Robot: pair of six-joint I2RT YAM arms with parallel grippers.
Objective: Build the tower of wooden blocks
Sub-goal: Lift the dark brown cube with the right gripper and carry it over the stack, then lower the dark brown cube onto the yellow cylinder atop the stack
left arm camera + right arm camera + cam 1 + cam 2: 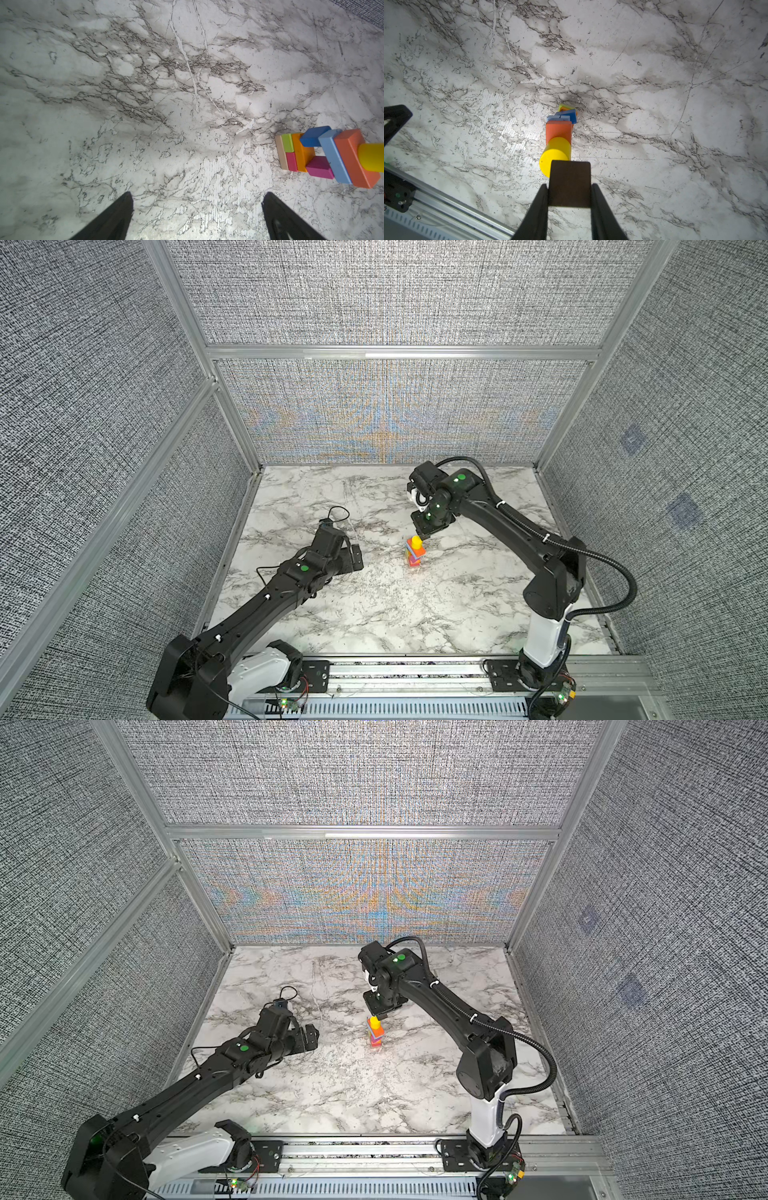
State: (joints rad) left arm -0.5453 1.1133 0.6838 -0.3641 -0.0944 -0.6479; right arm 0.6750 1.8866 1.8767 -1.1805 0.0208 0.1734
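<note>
Mid-table, well off every wall (395,406), stands the tower (414,552).

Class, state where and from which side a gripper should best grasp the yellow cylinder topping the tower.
Grip the yellow cylinder across its curved sides, descending from above: it stands upright on the orange brick, and a sideways push would probably topple the narrow tower.

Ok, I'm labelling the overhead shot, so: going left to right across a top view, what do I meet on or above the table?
In order: left arm's shoulder → left gripper → tower → right arm's elbow. The right gripper hangs over the tower, so it is left out.
</note>
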